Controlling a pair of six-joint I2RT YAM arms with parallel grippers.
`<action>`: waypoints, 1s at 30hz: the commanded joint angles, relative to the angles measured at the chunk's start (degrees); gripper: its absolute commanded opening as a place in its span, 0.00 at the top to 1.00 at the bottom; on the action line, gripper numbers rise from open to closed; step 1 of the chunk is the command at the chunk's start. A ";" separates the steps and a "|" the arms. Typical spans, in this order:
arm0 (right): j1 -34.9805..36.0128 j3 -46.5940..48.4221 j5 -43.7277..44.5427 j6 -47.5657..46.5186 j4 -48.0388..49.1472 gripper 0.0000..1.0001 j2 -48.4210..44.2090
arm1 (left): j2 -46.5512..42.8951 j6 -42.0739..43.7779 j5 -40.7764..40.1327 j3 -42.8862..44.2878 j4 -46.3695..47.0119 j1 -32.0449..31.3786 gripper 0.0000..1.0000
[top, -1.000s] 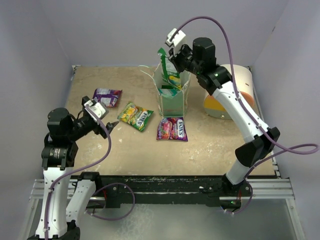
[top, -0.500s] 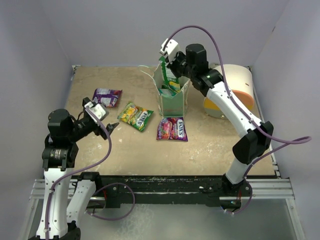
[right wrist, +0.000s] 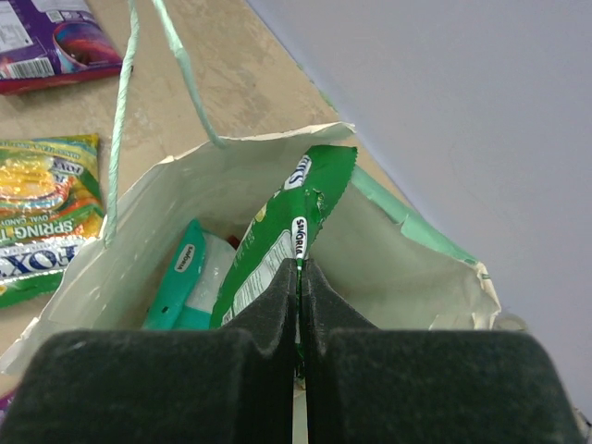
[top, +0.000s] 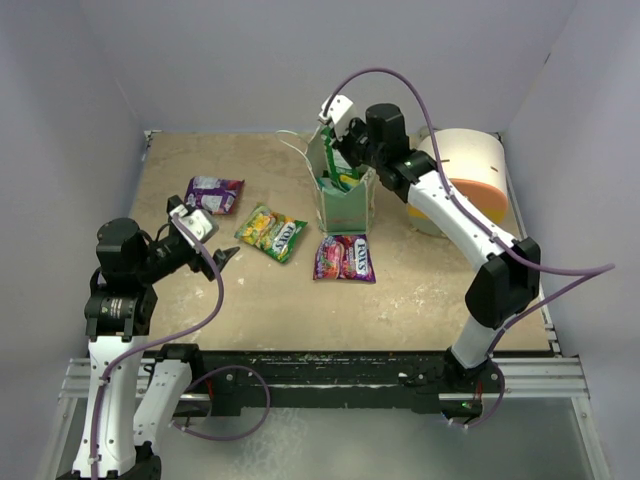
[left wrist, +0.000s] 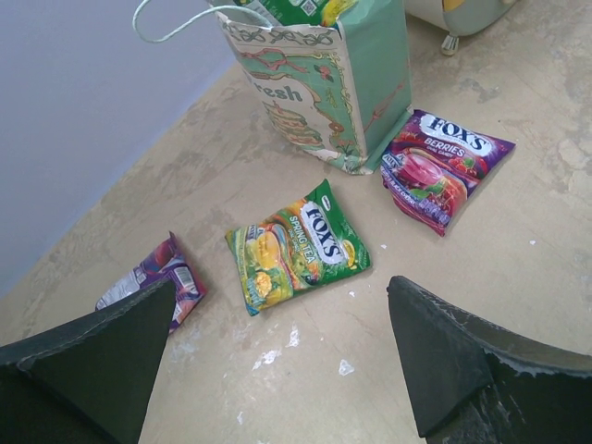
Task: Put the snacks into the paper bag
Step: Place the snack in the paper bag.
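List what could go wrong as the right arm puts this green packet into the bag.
1. The right gripper pinches the green packet at the paper bag mouth. Released here, it may lean on the rim rather than drop beside the teal packet.
2. Nothing holds the bag, so a nudge on its wall could topple it.
3. The string handle hangs close and could snag on withdrawal.

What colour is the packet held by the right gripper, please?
Green; the right wrist view shows the packet best.
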 commanded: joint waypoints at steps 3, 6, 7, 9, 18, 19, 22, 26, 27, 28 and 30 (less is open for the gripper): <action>-0.05 -3.53 1.33 4.70 10.06 1.00 -4.09 | -0.52 0.76 2.40 -0.23 1.86 0.52 0.01; -0.05 -5.25 1.45 5.82 10.07 1.00 -4.64 | -0.44 0.58 3.02 -0.11 1.79 0.56 0.01; -0.05 -5.42 0.89 5.84 9.70 1.00 -4.73 | -0.58 0.58 3.20 -0.10 1.73 0.69 0.01; -0.05 -6.09 1.84 5.78 9.75 1.00 -5.13 | -0.76 0.78 3.22 -0.17 1.47 0.65 0.01; -0.05 -6.40 -0.07 5.66 8.67 0.91 -5.97 | -0.89 1.51 3.70 -0.62 1.19 0.65 0.01; -0.14 -6.22 -0.22 5.80 8.35 0.87 -6.05 | -0.86 1.61 3.63 -0.66 1.22 0.65 0.01; -0.05 -5.42 -0.52 5.77 7.32 0.76 -6.44 | -0.83 1.77 3.61 -0.91 1.18 0.65 0.01; -0.06 -4.59 -1.02 5.53 6.08 0.62 -7.14 | -0.63 1.90 3.69 -1.00 1.22 0.66 0.01; -0.05 -4.40 -1.07 5.37 5.72 0.59 -7.31 | -0.58 1.86 3.65 -0.96 1.18 0.66 0.01; -0.05 -4.24 -1.12 5.26 5.38 0.57 -7.53 | -0.59 1.85 3.70 -1.00 1.13 0.67 0.01; -0.05 -3.89 -1.20 5.04 4.67 0.53 -8.07 | -0.46 1.99 3.51 -1.03 1.22 0.74 0.01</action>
